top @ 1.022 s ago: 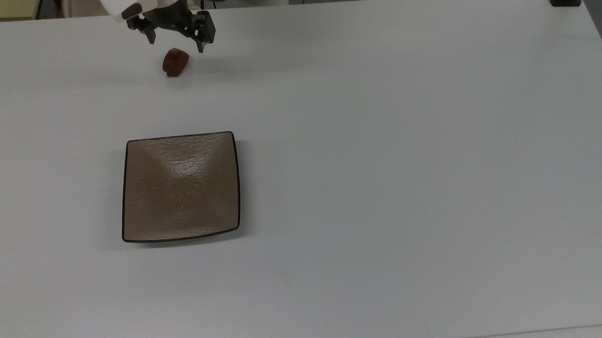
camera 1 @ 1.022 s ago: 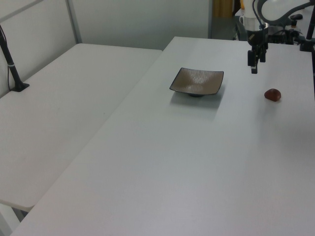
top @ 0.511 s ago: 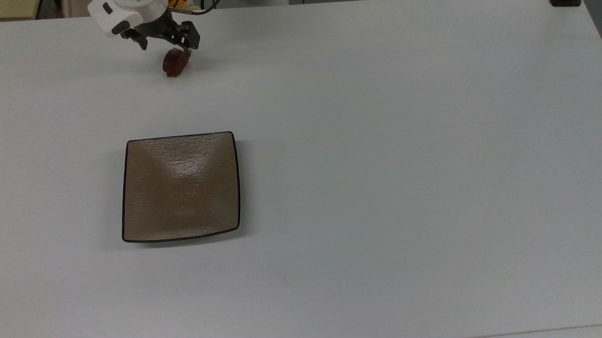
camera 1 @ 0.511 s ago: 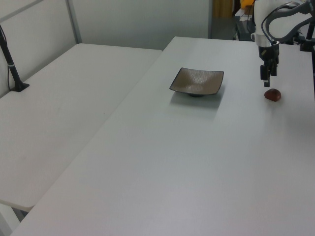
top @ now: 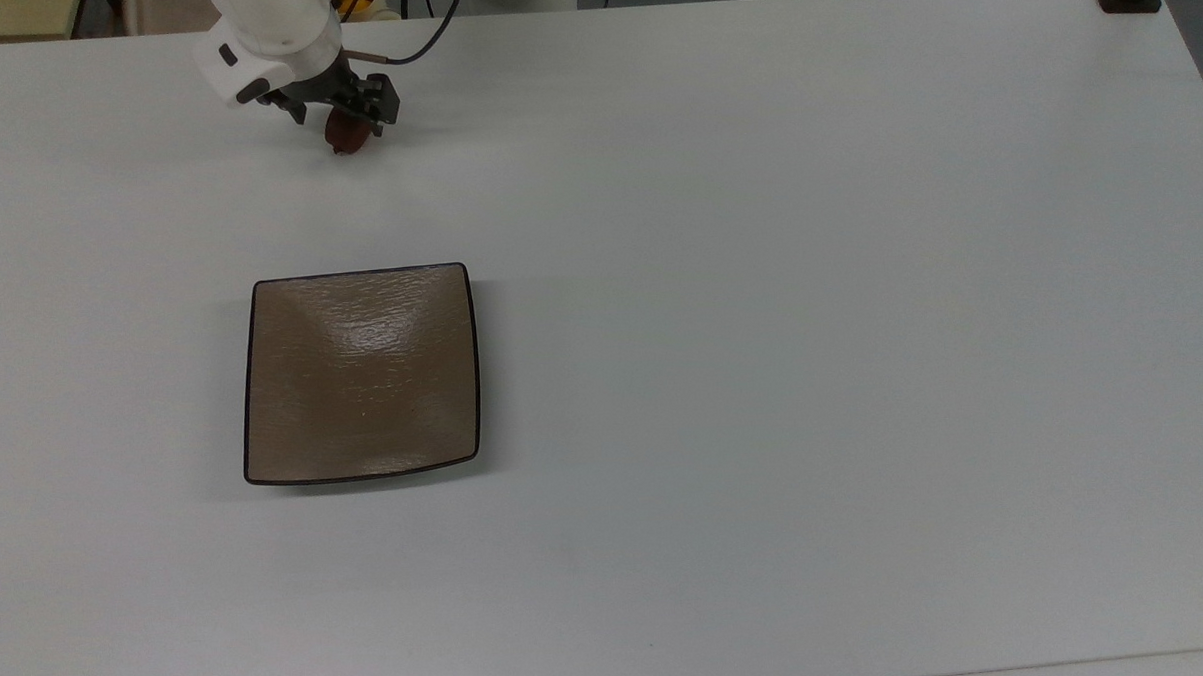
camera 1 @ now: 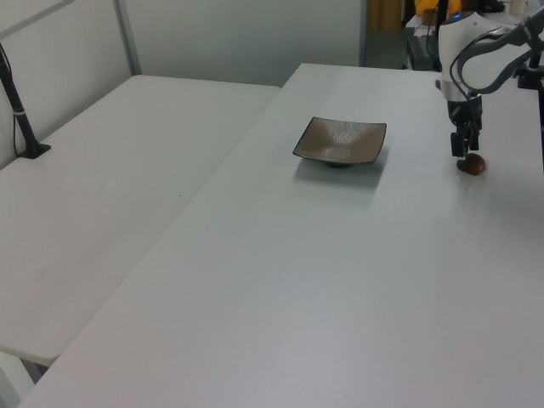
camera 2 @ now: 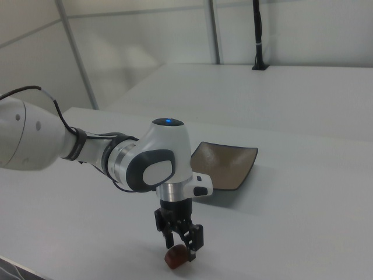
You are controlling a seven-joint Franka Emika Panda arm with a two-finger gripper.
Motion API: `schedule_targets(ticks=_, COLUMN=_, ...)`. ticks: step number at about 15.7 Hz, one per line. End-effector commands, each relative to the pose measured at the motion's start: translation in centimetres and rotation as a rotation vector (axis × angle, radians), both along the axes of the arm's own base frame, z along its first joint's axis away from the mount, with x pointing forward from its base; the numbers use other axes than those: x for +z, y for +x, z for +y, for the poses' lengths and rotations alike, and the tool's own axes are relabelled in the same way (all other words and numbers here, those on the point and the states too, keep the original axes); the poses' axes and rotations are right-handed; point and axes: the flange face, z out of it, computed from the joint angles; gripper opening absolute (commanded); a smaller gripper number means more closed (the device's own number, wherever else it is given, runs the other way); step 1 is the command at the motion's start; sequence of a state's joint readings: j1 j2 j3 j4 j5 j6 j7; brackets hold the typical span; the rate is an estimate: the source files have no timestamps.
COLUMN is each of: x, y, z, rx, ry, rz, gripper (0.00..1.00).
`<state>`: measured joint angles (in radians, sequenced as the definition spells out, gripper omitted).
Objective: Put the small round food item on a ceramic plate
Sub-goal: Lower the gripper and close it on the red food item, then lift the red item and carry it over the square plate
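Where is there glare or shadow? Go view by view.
Top view: pale glare streak on the ceramic plate; soft shadow along its lower edge. Left view: plate shadows the white table. Right view: blue light on the arm's wrist.

A white worktop (top: pixel 763 372) carries a square tan-brown ceramic plate (top: pixel 361 374) and, well apart from it near the top view's upper left, a small reddish-brown food item (top: pixel 348 137).

white tables (camera 1: pixel 255 280), pale wall panels (camera 1: pixel 246 34)
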<state>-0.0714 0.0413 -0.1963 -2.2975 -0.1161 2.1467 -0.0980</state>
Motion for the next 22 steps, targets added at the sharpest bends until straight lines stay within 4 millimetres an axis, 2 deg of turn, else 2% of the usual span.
schedule_targets(ticks=1, x=0.0, y=-0.2, z=-0.1, rx=0.026, ry=-0.007, rz=-0.028, gripper=0.0)
schedule_targets(ticks=5, x=0.2, y=-0.1, z=-0.2, rx=0.026, ry=-0.008, rz=-0.032, gripper=0.0)
schedule_targets(ticks=8, x=2.3, y=1.0, z=-0.2, rx=0.018, ry=-0.015, rz=-0.067, gripper=0.0)
schedule_targets(ticks=10, x=4.8, y=2.8, z=-0.2, rx=0.011, ry=-0.021, rz=-0.122, gripper=0.0)
schedule_targets(ticks=13, x=8.3, y=6.4, z=-0.3, rx=-0.029, ry=0.002, rz=-0.166, gripper=0.0)
schedule_targets(ticks=14, x=9.8, y=9.1, z=0.0, rx=-0.074, ry=0.018, rz=-0.192, gripper=0.0)
schedule_targets(ticks=16, x=11.2, y=12.7, z=0.3, rx=-0.129, ry=0.011, rz=-0.223, gripper=0.0)
schedule_targets(ticks=18, x=11.4, y=15.8, z=1.2, rx=-0.183, ry=-0.002, rz=-0.264, gripper=0.0)
schedule_targets(ticks=20, x=10.9, y=17.5, z=2.1, rx=-0.207, ry=0.005, rz=-0.286, gripper=0.0)
schedule_targets(ticks=22, x=10.0, y=20.2, z=2.6, rx=-0.239, ry=0.007, rz=-0.324, gripper=0.0)
